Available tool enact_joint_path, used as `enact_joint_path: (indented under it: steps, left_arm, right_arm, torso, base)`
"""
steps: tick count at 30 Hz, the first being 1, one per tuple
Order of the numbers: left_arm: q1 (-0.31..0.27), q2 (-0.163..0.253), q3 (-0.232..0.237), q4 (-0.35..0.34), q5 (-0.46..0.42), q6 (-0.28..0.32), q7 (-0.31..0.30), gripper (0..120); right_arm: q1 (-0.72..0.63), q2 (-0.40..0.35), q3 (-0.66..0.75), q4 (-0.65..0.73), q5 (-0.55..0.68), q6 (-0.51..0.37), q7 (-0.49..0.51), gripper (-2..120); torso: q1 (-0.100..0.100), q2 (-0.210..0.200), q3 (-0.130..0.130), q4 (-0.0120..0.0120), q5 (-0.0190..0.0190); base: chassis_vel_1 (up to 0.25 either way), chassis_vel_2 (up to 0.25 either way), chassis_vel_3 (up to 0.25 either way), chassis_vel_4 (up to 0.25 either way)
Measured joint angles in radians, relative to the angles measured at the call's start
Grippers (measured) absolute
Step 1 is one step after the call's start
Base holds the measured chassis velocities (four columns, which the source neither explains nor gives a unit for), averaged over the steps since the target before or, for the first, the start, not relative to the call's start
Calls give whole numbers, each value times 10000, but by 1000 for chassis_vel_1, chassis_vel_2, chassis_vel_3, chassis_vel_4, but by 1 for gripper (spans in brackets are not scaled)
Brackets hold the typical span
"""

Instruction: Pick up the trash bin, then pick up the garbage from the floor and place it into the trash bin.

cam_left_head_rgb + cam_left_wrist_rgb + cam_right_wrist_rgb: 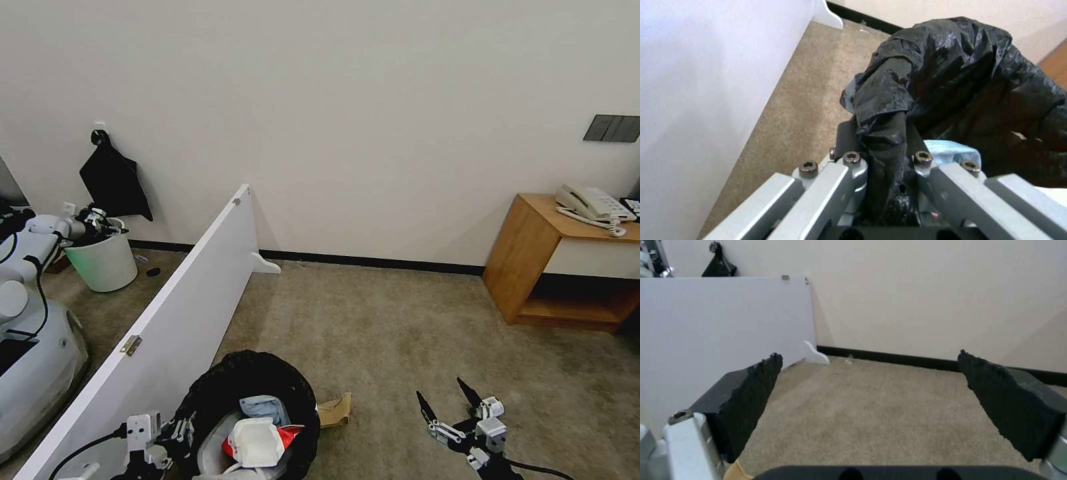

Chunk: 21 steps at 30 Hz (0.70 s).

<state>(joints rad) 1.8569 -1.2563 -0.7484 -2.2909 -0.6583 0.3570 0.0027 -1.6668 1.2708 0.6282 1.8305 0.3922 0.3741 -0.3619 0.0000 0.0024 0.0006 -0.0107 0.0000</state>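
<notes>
Carpeted room, white wall w/ dark baseboard, white partition panel (193,293) on robot's left; trash bin held, one scrap left on the floor.

Left gripper (882,156) has its fingers clamped on the black-bag rim of the trash bin (250,407), which sits at lower left of head view w/ a white box, red packet & blue bits already inside. Torn brown paper bag (335,410) lies on the carpet touching the bin's right side, between bin & right gripper (450,393). Right gripper hovers low, fingers spread wide & empty, pointing fwd; paper is off to its left, so right arm is the nearer free one. Partition hems the bin's left; wooden side bench (547,267) w/ phone well apart, far right.
</notes>
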Motion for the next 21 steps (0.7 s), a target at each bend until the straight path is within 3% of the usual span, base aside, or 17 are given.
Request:
enact_joint_path:
  steps: [21]
  left_arm:
    - [-37,11,-3,31,-43,42,24,4]
  right_arm:
    - [28,-20,-5,-20,22,-8,18,100]
  torso:
    - [0,0,0,-1,0]
  base:
    - [6,8,6,6]
